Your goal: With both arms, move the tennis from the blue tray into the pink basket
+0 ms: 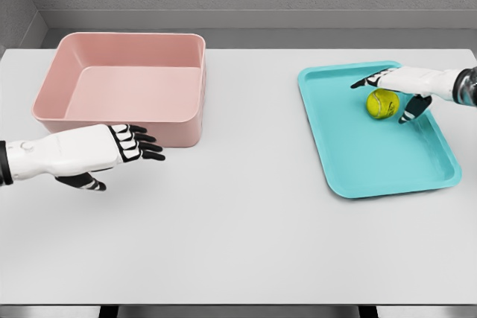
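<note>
Our right hand (399, 88) is reaching in from the right edge over the blue tray (350, 165), its fingers spread apart above and around the tennis ball (382, 103) with the thumb dropping beside the ball, and we cannot tell whether any finger is actually touching it. The ball is sitting in the far part of the tray, near its right side, and it is the only thing lying in there. The pink basket (123, 113) is standing at the far left of the white table (238, 243), well apart from the tray, and we are seeing nothing inside it, though its near wall is hiding a strip of the floor. Our left hand (112, 150) is hovering just in front of the basket's near wall, fingers extended and loosely apart, holding nothing. Both forearms are being cut off by the picture's edges, and the right hand is covering part of the ball's top.
</note>
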`<state>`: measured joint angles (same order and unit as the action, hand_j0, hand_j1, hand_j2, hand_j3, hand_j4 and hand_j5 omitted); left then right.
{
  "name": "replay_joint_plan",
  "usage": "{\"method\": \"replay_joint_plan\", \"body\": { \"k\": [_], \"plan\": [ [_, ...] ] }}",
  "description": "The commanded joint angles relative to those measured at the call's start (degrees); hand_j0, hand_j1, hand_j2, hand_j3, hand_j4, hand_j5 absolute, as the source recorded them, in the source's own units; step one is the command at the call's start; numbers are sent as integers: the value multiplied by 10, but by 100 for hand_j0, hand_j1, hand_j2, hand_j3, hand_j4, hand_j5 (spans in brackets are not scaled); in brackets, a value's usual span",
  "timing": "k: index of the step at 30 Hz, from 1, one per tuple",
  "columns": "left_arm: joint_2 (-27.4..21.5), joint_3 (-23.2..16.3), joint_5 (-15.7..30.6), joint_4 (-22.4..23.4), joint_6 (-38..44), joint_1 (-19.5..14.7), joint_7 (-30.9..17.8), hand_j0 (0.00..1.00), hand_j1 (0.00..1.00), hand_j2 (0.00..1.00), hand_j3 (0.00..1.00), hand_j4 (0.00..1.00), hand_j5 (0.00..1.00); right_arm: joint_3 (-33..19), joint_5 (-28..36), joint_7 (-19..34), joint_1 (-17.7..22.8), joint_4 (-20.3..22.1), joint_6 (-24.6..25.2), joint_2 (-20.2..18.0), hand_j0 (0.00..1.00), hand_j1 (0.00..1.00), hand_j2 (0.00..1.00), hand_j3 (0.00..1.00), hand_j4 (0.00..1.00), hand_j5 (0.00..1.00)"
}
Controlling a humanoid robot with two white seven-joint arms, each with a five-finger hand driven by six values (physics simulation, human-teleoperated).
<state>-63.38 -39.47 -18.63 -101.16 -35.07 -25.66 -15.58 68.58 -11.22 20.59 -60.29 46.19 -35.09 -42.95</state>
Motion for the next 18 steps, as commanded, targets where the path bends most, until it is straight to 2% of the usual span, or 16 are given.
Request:
{"method": "replay_joint_plan", "body": {
  "k": [1,11,13,18],
  "plan": [
    [0,0,4,0,1,0,1,100,100,100,100,100,100,-1,-1,0,-1,-20,1,15,98,98,98,98,98,98],
    [0,1,4,0,1,3,2,100,100,100,100,100,100,6,-8,-1,-4,-48,1,29,95,95,95,95,95,95],
    [0,0,4,0,1,3,2,100,100,100,100,100,100,7,-8,-1,-4,-49,1,30,91,91,91,91,91,91],
    [0,1,4,0,1,3,2,100,100,100,100,100,100,11,-8,-1,-4,-63,1,31,91,91,91,91,91,91]
  ]
}}
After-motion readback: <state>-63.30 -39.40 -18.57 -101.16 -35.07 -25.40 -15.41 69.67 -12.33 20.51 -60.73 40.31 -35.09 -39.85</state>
